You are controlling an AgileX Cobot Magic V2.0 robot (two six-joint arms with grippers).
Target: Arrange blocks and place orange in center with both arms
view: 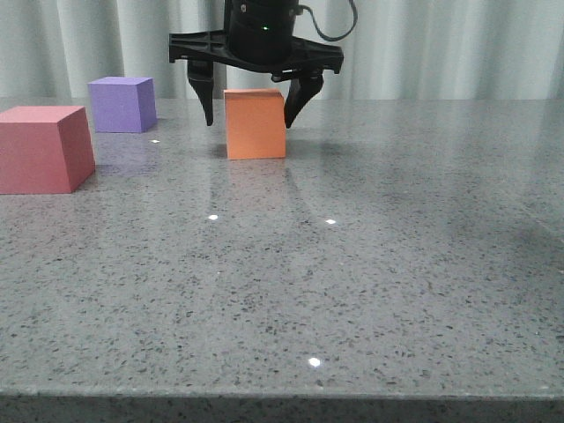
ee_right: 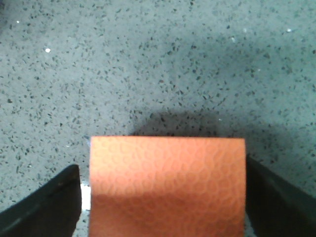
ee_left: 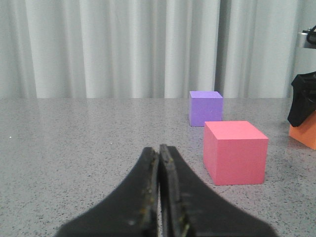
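The orange cube (view: 256,128) sits on the grey speckled table, far centre. My right gripper (view: 249,119) hangs over it, open, one finger on each side. In the right wrist view the cube (ee_right: 168,187) fills the space between the fingers (ee_right: 49,205), with a small gap on one side. The red-pink cube (view: 44,148) sits at the left and the purple cube (view: 122,104) behind it. My left gripper (ee_left: 159,148) is shut and empty, low over the table. Its view shows the red-pink cube (ee_left: 236,152), the purple cube (ee_left: 206,107) and a corner of the orange cube (ee_left: 306,134).
The grey speckled table (view: 352,282) stretches to its front edge at the bottom of the front view. A pale pleated curtain (view: 441,44) hangs behind the table. The right arm's black finger (ee_left: 302,101) shows at the edge of the left wrist view.
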